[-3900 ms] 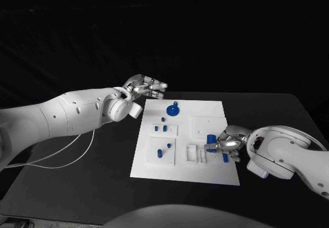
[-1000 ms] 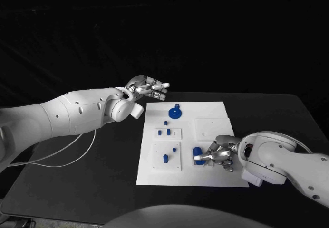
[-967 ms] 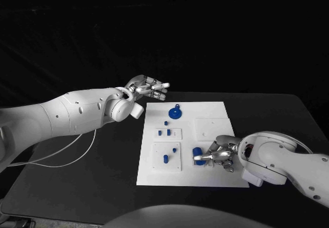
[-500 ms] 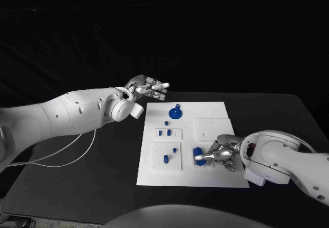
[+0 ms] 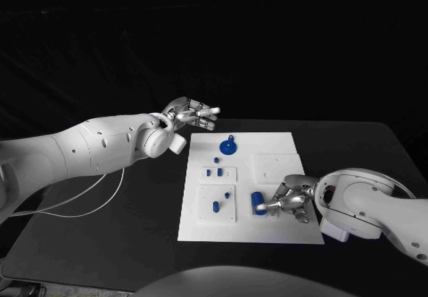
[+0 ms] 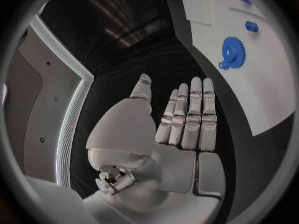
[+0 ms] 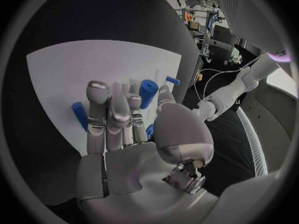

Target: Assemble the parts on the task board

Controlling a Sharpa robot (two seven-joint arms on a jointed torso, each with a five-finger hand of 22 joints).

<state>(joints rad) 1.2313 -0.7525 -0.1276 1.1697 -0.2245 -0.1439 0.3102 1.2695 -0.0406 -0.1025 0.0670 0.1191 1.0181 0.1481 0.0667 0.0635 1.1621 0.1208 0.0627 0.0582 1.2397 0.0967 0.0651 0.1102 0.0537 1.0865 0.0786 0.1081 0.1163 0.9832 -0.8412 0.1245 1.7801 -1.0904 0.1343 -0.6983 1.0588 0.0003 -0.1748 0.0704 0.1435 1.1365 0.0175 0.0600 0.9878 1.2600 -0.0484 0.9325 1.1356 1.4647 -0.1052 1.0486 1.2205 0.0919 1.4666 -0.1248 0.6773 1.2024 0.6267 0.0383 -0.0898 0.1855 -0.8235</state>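
Since 3.9 s ago right hand [image 5: 290,201] shifted inward over task board [image 5: 268,232], now beside blue cylinder part [image 5: 258,202]. Left hand [image 5: 190,114] unchanged, fingers spread, empty, raised beyond board.

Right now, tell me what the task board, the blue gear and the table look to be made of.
Task board: looks like white matte plastic or painted sheet; flat, even, no glare, with raised square panels.
Blue gear: likely moulded or printed plastic; uniform saturated blue, fine teeth on the rim, no metallic shine.
Table: black with a dull matte finish; the material itself is not clear from its look.
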